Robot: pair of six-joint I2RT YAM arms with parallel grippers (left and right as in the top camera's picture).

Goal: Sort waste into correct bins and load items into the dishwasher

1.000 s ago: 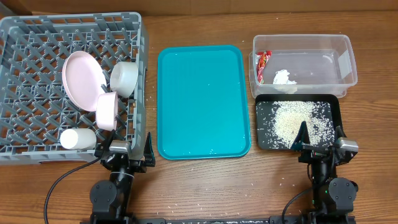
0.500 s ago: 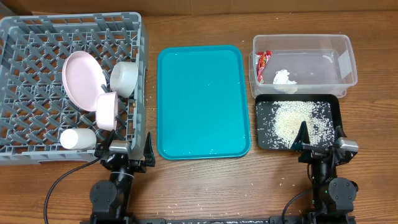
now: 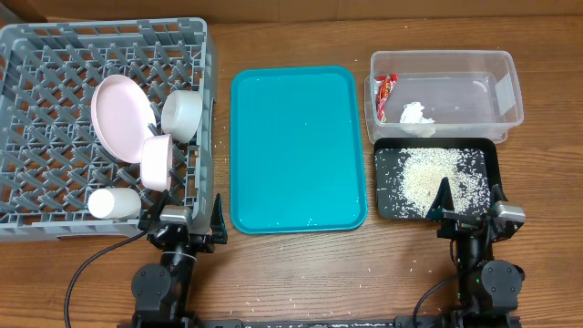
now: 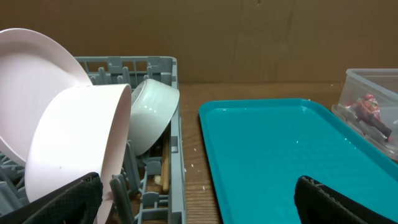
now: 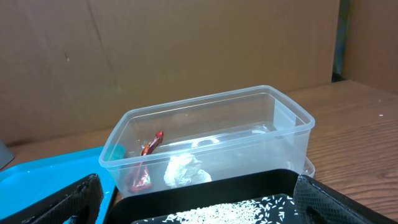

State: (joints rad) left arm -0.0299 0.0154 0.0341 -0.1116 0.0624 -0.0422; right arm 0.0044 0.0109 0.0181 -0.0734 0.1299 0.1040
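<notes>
The large square grey plastic dish rack [image 3: 36,109] at the left holds one pale pink round plate [image 3: 118,114] on edge, two small pale bowls, one white [image 3: 182,114] and one pinkish [image 3: 157,162], and one small white cup [image 3: 111,202] lying on its side. In the left wrist view a thin wooden chopstick [image 4: 165,167] shows low in the rack beneath the white bowl; whether there are two there cannot be told. The left gripper [image 3: 185,217] rests just in front of the rack, jaws spread wide, holding nothing. The flat teal serving tray [image 3: 296,146] in the middle carries nothing. To the right, the clear rectangular plastic tub [image 3: 510,87] contains one red-and-white crinkled wrapper [image 3: 386,91] and one crumpled white tissue [image 3: 416,114]. In front of it, the shallow black rectangular tray [image 3: 487,182] holds one heap of white rice [image 3: 433,178]. The right gripper [image 3: 470,208] sits at this tray's near edge, likewise wide open and empty. Judgement: loading and sorting appear essentially complete; only stray grains [image 3: 301,239] scattered on the wooden table [image 3: 301,273] are outstanding.
</notes>
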